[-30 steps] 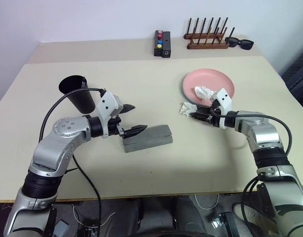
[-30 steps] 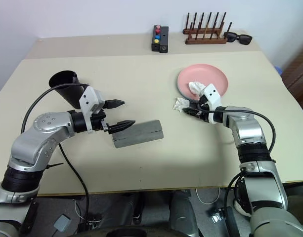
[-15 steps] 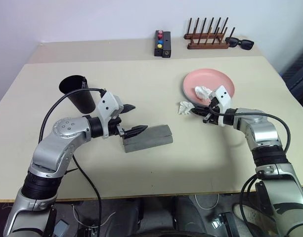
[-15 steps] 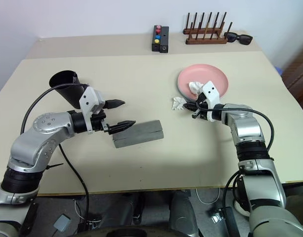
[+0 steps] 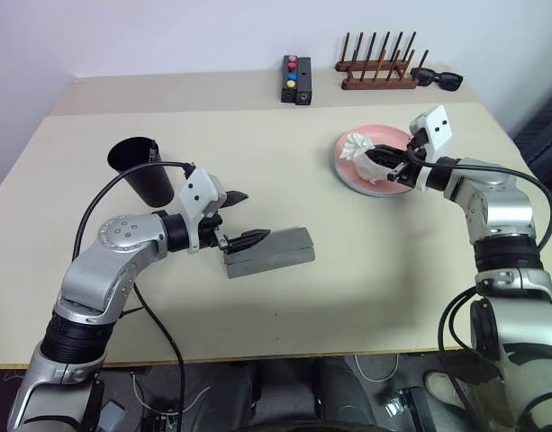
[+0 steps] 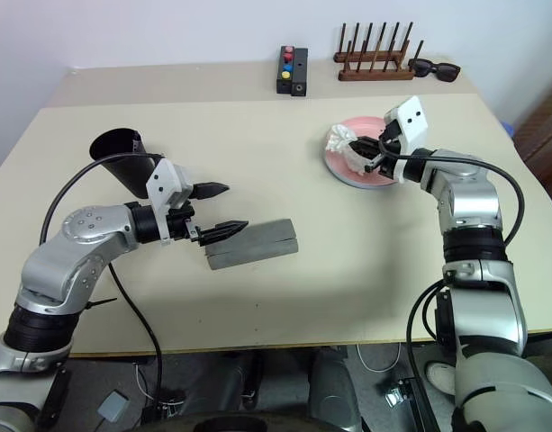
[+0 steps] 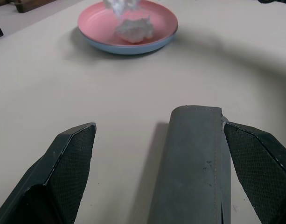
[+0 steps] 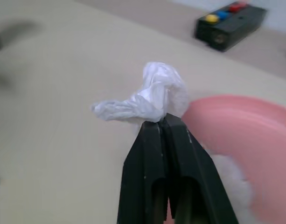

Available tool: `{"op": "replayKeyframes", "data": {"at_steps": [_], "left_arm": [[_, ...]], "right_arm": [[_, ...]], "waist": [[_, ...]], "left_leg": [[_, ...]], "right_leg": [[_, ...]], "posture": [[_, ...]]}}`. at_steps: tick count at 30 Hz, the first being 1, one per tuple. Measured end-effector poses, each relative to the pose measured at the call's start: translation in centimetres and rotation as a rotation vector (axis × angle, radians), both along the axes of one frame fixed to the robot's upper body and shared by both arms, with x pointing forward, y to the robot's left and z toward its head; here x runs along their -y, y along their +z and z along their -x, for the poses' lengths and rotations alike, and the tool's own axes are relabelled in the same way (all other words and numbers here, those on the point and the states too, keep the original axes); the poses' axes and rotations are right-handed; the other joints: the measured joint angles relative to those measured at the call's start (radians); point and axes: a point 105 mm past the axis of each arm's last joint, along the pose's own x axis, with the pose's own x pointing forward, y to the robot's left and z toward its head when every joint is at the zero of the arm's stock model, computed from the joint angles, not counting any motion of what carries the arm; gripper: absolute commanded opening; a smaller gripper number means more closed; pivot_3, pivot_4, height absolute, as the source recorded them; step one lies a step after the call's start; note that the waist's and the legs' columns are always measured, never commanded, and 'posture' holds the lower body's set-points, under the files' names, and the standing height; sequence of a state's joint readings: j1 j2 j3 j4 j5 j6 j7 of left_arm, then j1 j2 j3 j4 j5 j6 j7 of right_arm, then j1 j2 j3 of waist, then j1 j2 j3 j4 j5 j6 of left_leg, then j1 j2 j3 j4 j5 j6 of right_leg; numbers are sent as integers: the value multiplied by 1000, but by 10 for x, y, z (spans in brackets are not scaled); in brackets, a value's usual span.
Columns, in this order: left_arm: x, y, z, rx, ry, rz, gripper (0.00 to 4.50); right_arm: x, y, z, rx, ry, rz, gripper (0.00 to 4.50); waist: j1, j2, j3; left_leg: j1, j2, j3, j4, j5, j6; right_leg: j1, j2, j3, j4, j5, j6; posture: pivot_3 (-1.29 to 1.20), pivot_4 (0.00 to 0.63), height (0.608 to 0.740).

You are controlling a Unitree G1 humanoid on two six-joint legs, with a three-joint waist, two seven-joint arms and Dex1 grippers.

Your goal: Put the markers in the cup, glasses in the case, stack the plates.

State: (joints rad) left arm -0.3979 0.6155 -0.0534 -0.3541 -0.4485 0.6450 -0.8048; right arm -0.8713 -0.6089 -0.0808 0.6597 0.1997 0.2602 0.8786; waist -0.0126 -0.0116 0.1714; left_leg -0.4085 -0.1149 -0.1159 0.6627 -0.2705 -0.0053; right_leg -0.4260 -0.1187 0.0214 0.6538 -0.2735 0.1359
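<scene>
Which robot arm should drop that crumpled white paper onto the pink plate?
The right. Its gripper is shut on the crumpled white paper and is raised over the pink plate. The left gripper is open by the grey case, far from the plate.

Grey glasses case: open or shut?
Shut. The grey glasses case lies flat on the table, lid down, no gap showing along its long edge.

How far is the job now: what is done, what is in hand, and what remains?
Done: the pink plate rests on the blue plate; the case lies shut. In hand: the right gripper holds a crumpled white tissue above the plates; the left gripper is open. I cannot confirm markers in the cup.
</scene>
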Motion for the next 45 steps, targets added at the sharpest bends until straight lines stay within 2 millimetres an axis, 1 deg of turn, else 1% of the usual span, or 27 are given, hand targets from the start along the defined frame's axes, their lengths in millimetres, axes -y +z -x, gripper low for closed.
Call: {"op": "replayKeyframes", "data": {"at_steps": [4, 8, 11, 12, 18, 19, 26, 28, 31, 33, 35, 37, 39, 40, 42, 45], "left_arm": [[0, 0, 0, 0, 1, 0, 4500], [0, 0, 0, 1, 3, 0, 4500], [-1, 0, 0, 1, 6, 0, 4500], [-1, 0, 0, 0, 8, 0, 4500], [-2, -1, 1, 0, 17, -1, 4500], [-3, -1, 1, 0, 21, -1, 4500], [-4, -2, 0, -3, 33, -2, 4500], [-5, -1, -2, 8, 51, 4, 4500], [-6, 2, -7, 23, 88, 35, 4500], [-10, 10, -13, 90, 140, 85, 4500], [-14, 16, -17, 133, 176, 110, 4500], [-21, 12, -12, 107, 167, 119, 4500], [-27, 6, -6, 56, 156, 139, 4500], [-29, 7, -2, 45, 144, 163, 4500], [-35, 9, 9, 46, 132, 187, 4500], [-50, 6, 19, 43, 169, 188, 4500]], "right_arm": [[17, -8, -12, -11, -92, 13, 15], [24, -9, -20, -8, -136, 20, 15], [28, -10, -23, -9, -159, 29, 844], [29, -12, -23, -15, -162, 31, 1277], [32, -19, -23, -36, -178, 36, 4376], [32, -19, -23, -36, -178, 39, 4450], [32, -18, -23, -28, -170, 49, 4450], [29, -13, -22, -3, -148, 53, 4450], [21, 2, -19, 65, -83, 57, 4450], [13, 7, -9, 103, 6, 64, 4450], [6, 3, 1, 94, 75, 61, 4450], [4, -3, 19, 63, 141, 67, 4450], [6, -9, 33, 21, 169, 76, 4450], [7, -9, 41, 4, 183, 82, 4450], [9, -7, 57, -12, 202, 89, 4450], [19, -3, 74, -32, 182, 96, 4450]], "waist": [[-4, 0, 0], [-7, 0, 0], [-7, 0, 0], [-6, 0, 0], [-8, 0, 0], [-8, 0, 0], [-7, 0, 0], [-7, 0, 0], [-7, 0, 0], [-2, 0, 0], [-1, 0, 0], [0, 1, 0], [0, 1, 0], [0, 1, 0], [0, 1, 0], [2, 1, 0]], "left_leg": [[0, 0, 0, -1, 0, 0], [0, 0, 0, -1, 0, 0], [0, 0, 0, -1, 0, 0], [0, 0, 0, -1, 0, 0], [0, 0, 0, -1, 0, 0], [0, 0, 0, -1, 0, 0], [0, 0, 0, -1, 0, 0], [0, 0, 0, -1, 0, 0], [0, 0, 0, -1, 0, 0], [0, 0, 0, -1, 0, 0], [0, 0, 0, 0, 0, 0], [0, 0, 0, -1, 0, 0], [0, 0, 0, -1, 0, 0], [0, 0, 0, 0, 0, 0], [0, 1, 0, 0, 0, 0], [0, 1, 0, 0, 0, 0]], "right_leg": [[0, 0, 0, 0, 0, 0], [0, 0, 0, 0, 0, 0], [0, 0, 0, 0, 0, 0], [0, 0, 0, 0, 0, 0], [0, 0, 0, 0, 0, 0], [0, 0, 0, 0, 0, 0], [0, 0, 0, 0, 0, 0], [0, 0, 0, 0, 0, 0], [0, 0, 0, 0, 0, 0], [0, 0, 0, -1, 0, 0], [0, 0, 0, -1, 0, 0], [0, 0, 0, -1, 0, 0], [0, 0, 0, 0, 0, 0], [0, 0, 0, 0, 0, 0], [0, 0, 0, 0, 0, 0], [0, 0, 0, 0, 0, 0]], "posture": [[0, 150, 740], [0, 150, 740], [0, 150, 740], [0, 150, 740], [0, 150, 740], [0, 150, 740], [0, 150, 740], [0, 150, 740], [0, 150, 740], [0, 150, 740], [0, 150, 740], [0, 150, 740], [0, 150, 740], [0, 150, 740], [0, 150, 740], [0, 150, 740]]}}
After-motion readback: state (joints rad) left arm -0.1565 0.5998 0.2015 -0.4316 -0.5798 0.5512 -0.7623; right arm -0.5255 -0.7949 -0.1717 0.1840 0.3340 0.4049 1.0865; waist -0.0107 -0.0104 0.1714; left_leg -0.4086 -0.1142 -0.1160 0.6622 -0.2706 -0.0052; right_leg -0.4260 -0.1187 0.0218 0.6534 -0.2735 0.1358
